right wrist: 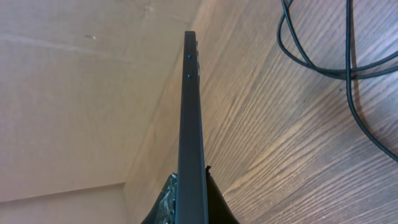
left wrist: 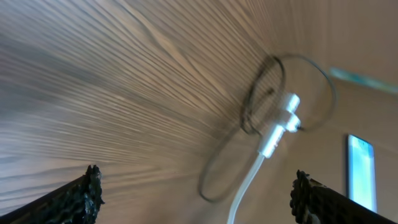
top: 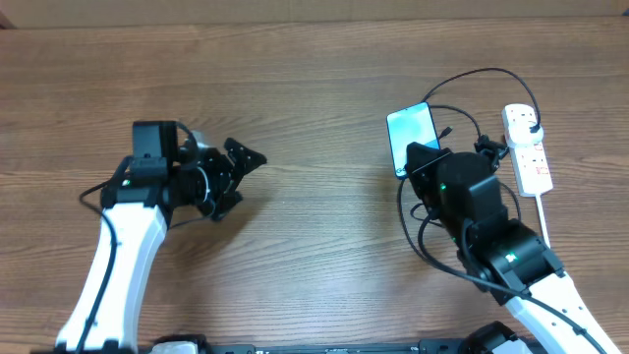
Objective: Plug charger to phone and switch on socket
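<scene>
Right gripper (right wrist: 189,196), closed on one end of the phone (right wrist: 191,112), its two fingers pressing the opposite faces so that the wrist view shows the handset edge-on. The hold probably serves to steady the phone and present its port. Whether the far end rests on the table (top: 314,69) cannot be told. The charger (right wrist: 349,50) loops loosely between phone and socket (top: 529,149), its black plug apparently seated at the socket's far end, its connector tip lying unplugged near the phone. The right arm reaches in from the near right corner, wrist bent over the phone's near end. Left gripper (top: 239,167), jaws spread wide and empty, hovers well apart on the left. Its arm rises from the near edge, wrist turned rightward and low, facing the socket, seemingly in reserve for the cable.
</scene>
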